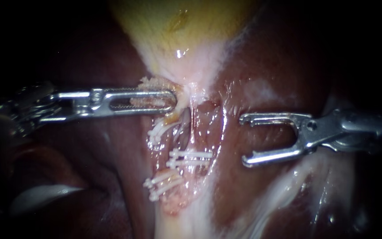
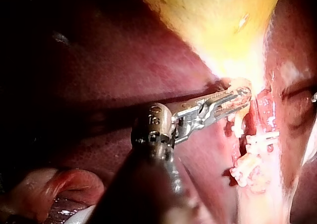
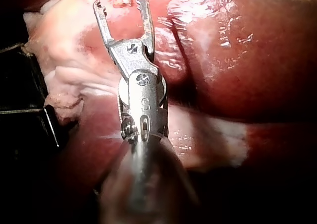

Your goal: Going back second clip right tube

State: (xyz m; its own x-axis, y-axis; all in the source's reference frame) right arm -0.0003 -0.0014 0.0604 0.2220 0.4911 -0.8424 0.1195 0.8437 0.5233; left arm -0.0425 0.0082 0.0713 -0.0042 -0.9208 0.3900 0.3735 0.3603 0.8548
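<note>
Clips (image 1: 191, 158) lie crosswise just ahead of the right instrument (image 1: 244, 140), its end effector open and empty (left instrument (image 1: 171, 101) clamps the gallbladder (image 1: 177, 26)).

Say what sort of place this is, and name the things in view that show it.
Probably a surgical practice bench, seen close up by endoscope: a yellow gallbladder against dark red liver, white clips across tubes, the left instrument's jaws shut on the gallbladder, the right instrument's jaws open.

Yellow gallbladder (image 1: 177, 26), dark red liver (image 1: 279, 71), bright white clips (image 1: 191, 158).
</note>
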